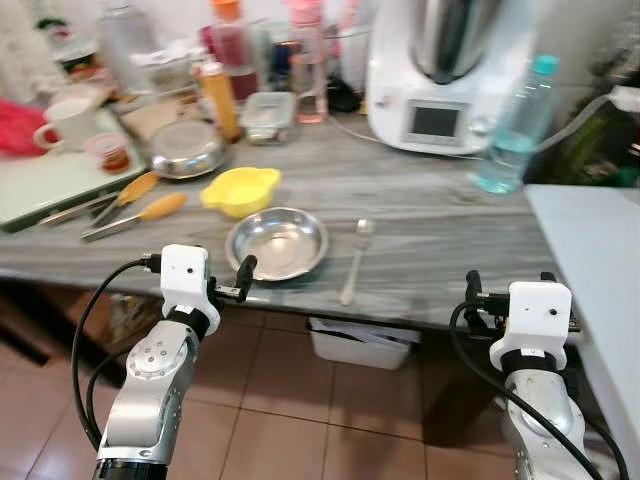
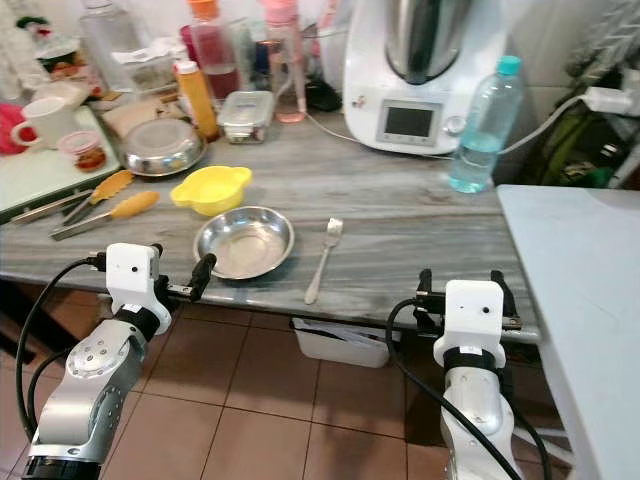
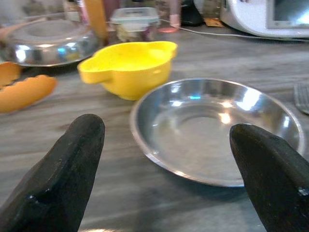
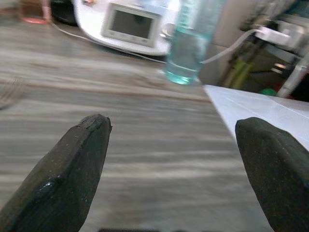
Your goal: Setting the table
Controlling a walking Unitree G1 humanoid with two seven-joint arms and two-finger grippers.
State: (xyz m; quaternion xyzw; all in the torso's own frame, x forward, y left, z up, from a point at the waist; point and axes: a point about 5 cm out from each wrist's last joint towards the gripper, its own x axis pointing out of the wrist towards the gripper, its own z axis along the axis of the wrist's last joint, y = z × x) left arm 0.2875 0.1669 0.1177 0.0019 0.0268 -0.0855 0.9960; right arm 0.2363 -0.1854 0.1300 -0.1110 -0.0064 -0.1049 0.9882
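Observation:
A shallow steel plate (image 1: 277, 243) lies near the front edge of the grey marble table (image 1: 430, 215). Just behind it is a yellow bowl (image 1: 241, 190). A steel fork (image 1: 356, 260) lies to its right, handle toward me. My left gripper (image 1: 200, 268) hovers open at the table's front edge, just left of the plate. In the left wrist view the plate (image 3: 215, 130) sits between the two fingers (image 3: 63, 174), apart from them. My right gripper (image 2: 460, 285) is open at the table's edge further right, over bare tabletop (image 4: 159, 145), holding nothing.
A white kitchen machine (image 1: 440, 80) and a water bottle (image 1: 515, 125) stand at the back right. Orange-tipped tongs (image 1: 135, 210), a steel lidded bowl (image 1: 187, 148), a mug (image 1: 70, 120) and several bottles fill the left. A white counter (image 1: 590, 250) adjoins on the right; a bin (image 1: 360, 345) sits underneath.

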